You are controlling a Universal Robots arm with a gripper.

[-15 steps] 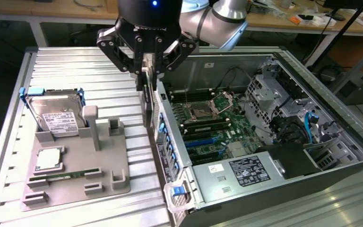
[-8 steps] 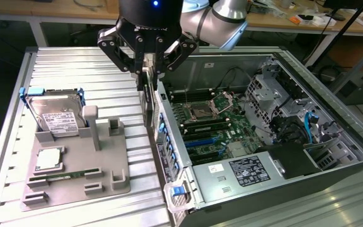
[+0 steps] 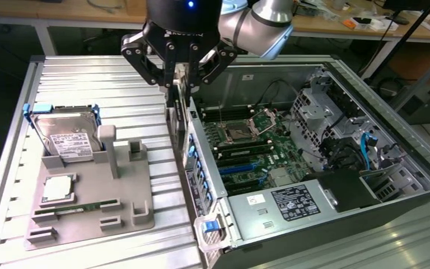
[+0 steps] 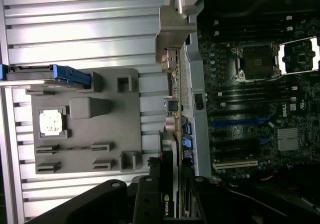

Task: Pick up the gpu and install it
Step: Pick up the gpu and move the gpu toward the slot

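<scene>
My gripper (image 3: 176,84) hangs over the left wall of the open computer case (image 3: 394,157), shut on the gpu (image 3: 176,120). The gpu is a thin dark card held edge-on and hanging straight down, with its lower end below the top of the case wall. In the wrist view the gripper (image 4: 171,186) clamps the card's black end, which bears a small green logo. From there the gpu (image 4: 170,134) runs out to its silvery metal bracket (image 4: 174,29). The motherboard (image 3: 256,140) with its blue expansion slots (image 4: 235,122) lies inside the case, beside the card.
A grey fixture tray (image 3: 136,193) lies on the ribbed metal table at the exterior view's left. It carries a hard drive (image 3: 69,137), a processor (image 3: 56,189) and a memory stick (image 3: 76,207). Inside the case are a power supply (image 3: 297,202), drive cages and cables (image 3: 368,148).
</scene>
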